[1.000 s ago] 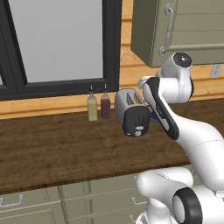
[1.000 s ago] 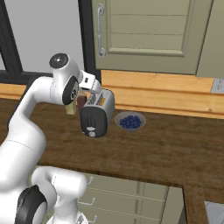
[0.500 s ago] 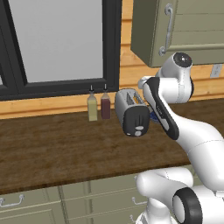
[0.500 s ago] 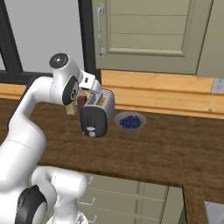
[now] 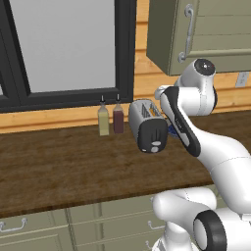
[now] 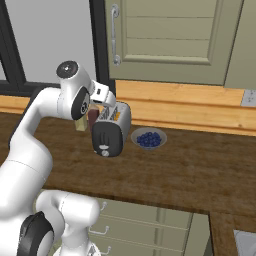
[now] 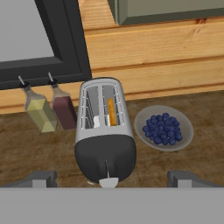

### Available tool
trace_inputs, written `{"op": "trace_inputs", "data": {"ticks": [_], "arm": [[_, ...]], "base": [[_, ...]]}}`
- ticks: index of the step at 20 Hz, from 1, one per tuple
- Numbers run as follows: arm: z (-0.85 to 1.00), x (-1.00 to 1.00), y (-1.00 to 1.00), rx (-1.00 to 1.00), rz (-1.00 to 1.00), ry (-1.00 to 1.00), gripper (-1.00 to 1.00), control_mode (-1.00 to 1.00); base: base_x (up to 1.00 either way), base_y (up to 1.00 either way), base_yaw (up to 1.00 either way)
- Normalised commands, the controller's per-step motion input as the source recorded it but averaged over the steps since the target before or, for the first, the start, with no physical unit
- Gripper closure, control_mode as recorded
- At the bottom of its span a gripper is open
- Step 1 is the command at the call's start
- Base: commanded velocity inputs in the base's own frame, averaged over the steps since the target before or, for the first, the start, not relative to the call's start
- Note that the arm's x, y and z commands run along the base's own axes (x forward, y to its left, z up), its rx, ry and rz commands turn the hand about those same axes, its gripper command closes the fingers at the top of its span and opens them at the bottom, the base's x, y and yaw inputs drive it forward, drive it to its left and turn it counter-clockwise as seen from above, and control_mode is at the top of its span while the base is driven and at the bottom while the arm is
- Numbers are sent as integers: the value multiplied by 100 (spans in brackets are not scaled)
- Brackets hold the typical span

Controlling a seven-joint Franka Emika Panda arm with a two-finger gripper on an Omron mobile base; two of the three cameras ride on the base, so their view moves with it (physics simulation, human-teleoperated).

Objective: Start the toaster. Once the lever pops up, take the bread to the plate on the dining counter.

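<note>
Black end panel of the toaster point(image 7: 104, 151) sits nearest me on the worktop, its small pale lever point(image 7: 108, 181) at the bottom, just ahead of my wide-open pincer point(image 7: 109, 179). It looks stiff and slick, so I'd press squarely on top. Farther in, the bread point(image 7: 112, 111) stands in the right slot: light, crumbly, pinch its top edge gently.

toaster point(image 7: 104, 122): smooth silver-grey metal body, glossy black end panel at 6 o'clock
worktop point(image 5: 63, 166): dark wood grain, matt
wall boards point(image 7: 153, 48): pale honey wood, smooth
bowl point(image 7: 183, 127): grey, matt
bottles point(image 7: 39, 111): clear glassy, glossy
cabinet door point(image 6: 165, 40): grey-green painted, matt
</note>
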Motion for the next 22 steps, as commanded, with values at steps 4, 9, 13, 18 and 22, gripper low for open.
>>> {"op": "trace_inputs", "data": {"ticks": [4,9,13,18,22], "arm": [[0,0,0,0,0,0,-100,-100],[0,0,0,0,0,0,-100,-100],[0,0,0,0,0,0,-100,-100],[0,0,0,0,0,0,-100,-100],[0,0,0,0,0,0,-100,-100]], "base": [[0,0,0],[0,0,0],[0,0,0],[0,0,0],[0,0,0]]}}
